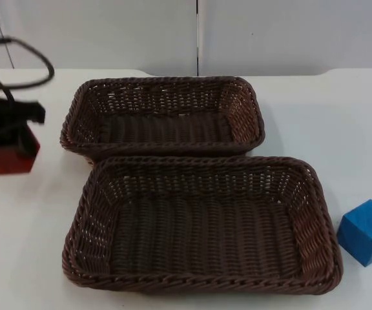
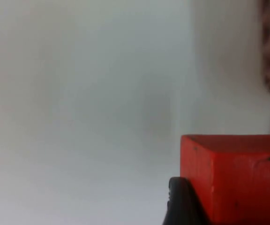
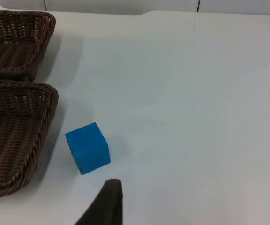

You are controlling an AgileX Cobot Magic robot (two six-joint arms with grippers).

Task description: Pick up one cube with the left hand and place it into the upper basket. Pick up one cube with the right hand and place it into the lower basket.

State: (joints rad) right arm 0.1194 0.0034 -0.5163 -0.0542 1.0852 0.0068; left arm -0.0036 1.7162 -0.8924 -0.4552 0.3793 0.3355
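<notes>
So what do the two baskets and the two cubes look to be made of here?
Upper basket and lower basket: dark brown woven strands, wicker or plastic rattan, slight sheen. Red cube at the left gripper and blue cube: solid, opaque, matte paint; wood or foam, unclear.

Red cube at frame left; blue cube at lower right. Upper basket and lower basket: dark brown weave. Table white.
</notes>
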